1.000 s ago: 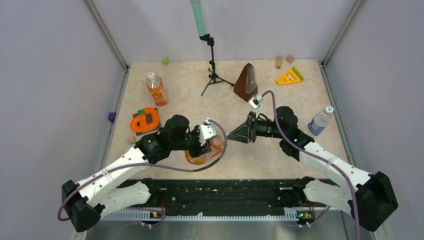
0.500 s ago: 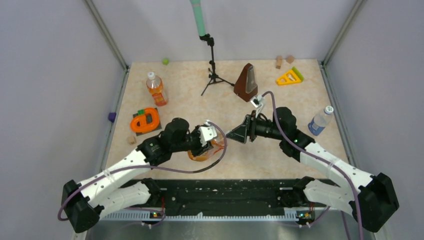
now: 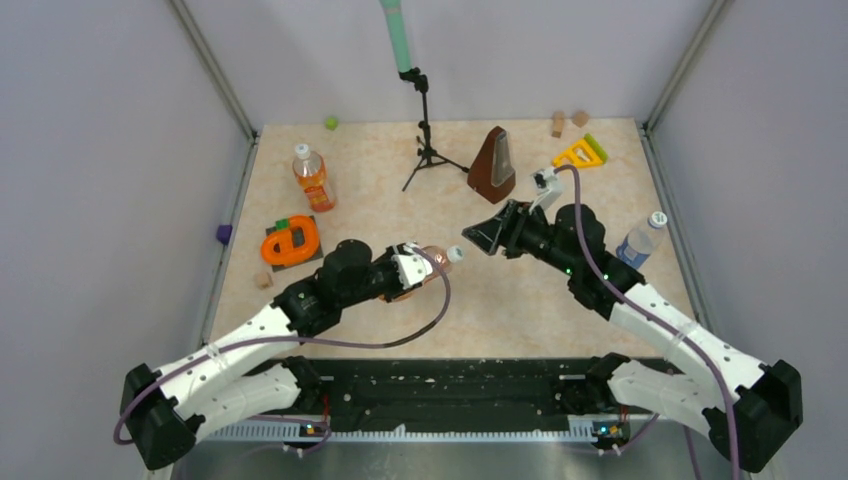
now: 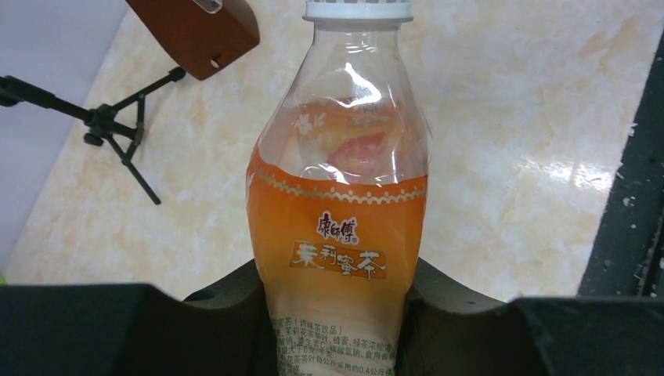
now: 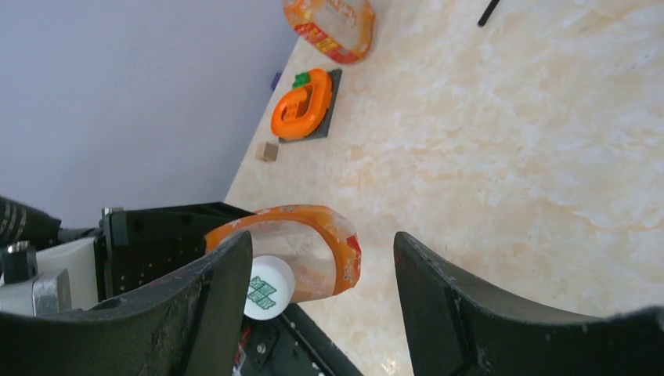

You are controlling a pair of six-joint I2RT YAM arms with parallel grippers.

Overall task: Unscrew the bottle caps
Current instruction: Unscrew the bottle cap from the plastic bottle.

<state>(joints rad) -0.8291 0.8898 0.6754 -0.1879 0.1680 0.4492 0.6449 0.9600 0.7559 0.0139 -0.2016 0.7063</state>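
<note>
My left arm reaches forward and to the right from its base. My left gripper (image 3: 408,272) is clamped on the body of the squat orange bottle (image 4: 341,235). I hold this bottle tipped on its side, nearer to me than the metronome (image 3: 494,165) and a little to the left of it. Its white cap (image 3: 455,254) is on the neck and points to the right.

My right arm bends at the elbow and comes in from the right. My right gripper (image 3: 482,232) hangs between the metronome and the cap, near the cap but not touching it. Its fingers (image 5: 442,305) stand apart, with nothing gripped between them.

In the top view my left wrist covers most of the held bottle, so only the neck and the cap show well. In the left wrist view my fingers hide the lowest part of the label, and the upper edge of the picture cuts the cap. In the right wrist view one finger covers part of the cap. I cannot tell if the cap is loose.

The slim orange bottle (image 3: 312,178) stands well to the left of the metronome. The clear bottle (image 3: 638,243) is to the right of the metronome and nearer to me. Both are capped.
</note>
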